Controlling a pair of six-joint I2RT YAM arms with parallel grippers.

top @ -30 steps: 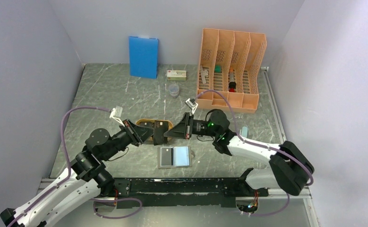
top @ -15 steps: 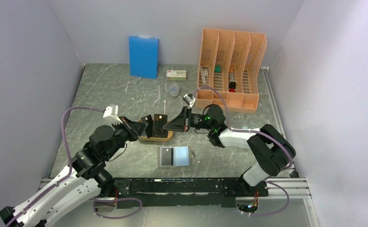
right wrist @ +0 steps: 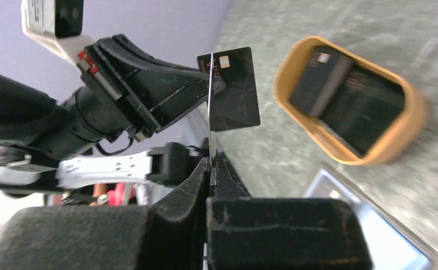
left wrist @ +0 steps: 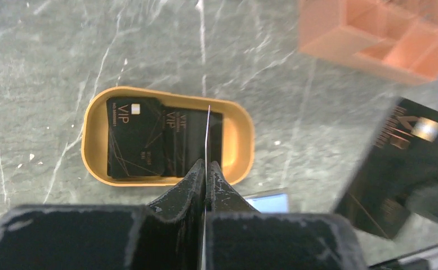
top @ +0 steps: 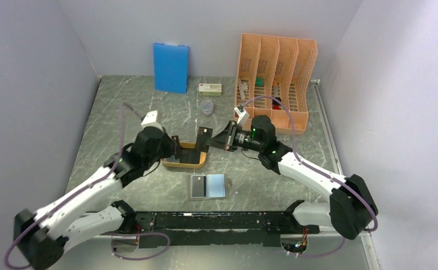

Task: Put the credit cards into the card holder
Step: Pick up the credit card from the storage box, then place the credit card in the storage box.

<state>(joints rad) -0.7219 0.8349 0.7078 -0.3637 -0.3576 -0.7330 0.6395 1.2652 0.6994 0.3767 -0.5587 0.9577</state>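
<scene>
Cards (top: 204,135) just came up off the tray (top: 186,166): left tool (left wrist: 206,164) and right tool (right wrist: 211,160) each pinch one, card holder (top: 208,186) next.

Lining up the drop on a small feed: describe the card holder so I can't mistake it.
From the tall orange file rack at the back right, come forward to the shallow orange oval tray mid-table. The card holder lies open flat just nearer the arm bases. Unlike the tray it is rectangular, grey on the left half, glossy pale blue on the right.
</scene>
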